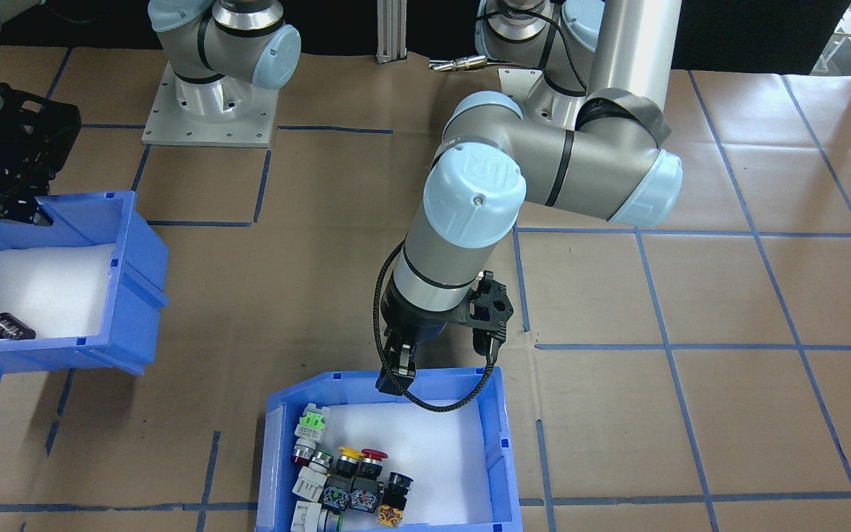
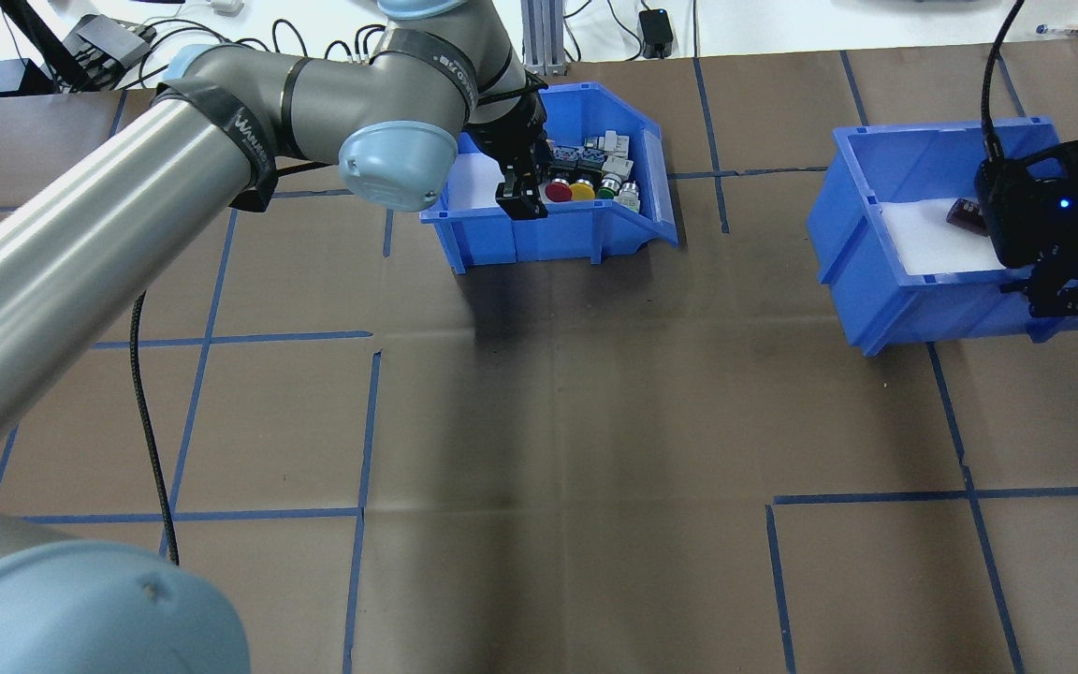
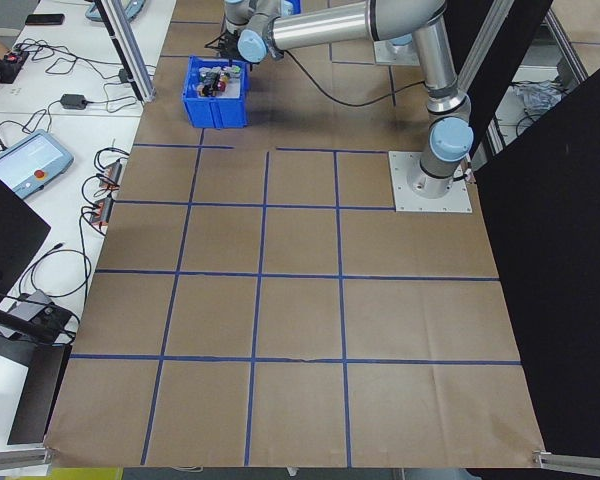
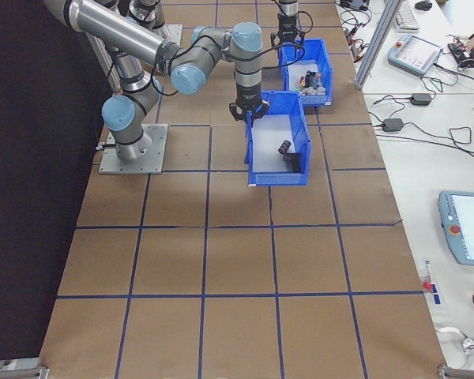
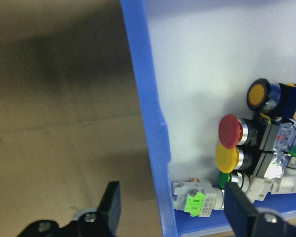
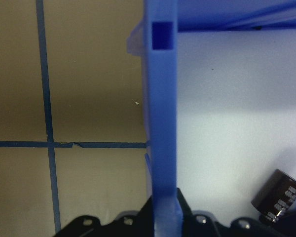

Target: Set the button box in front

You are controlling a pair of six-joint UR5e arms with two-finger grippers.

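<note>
Lighting: even, bright, from overhead; no hard spot source visible.

Shadows: a broad soft dark band crosses the middle of the table (image 2: 539,421) in the overhead view, darkest just below the button box (image 2: 558,229). The front-facing view shows only short, soft shadows beside the second bin (image 1: 111,288).

Glare: white foam floors of both bins read near blown-out; pale sheen along the left arm's (image 2: 80,271) metal tube.

Focus: fixed views sharp. Left wrist view soft on the near fingers (image 5: 111,207), with a smeared bright patch on one button body. Right wrist view blurred on the near blue wall.

Distortion: straight tape lines bow slightly toward frame edges.
</note>
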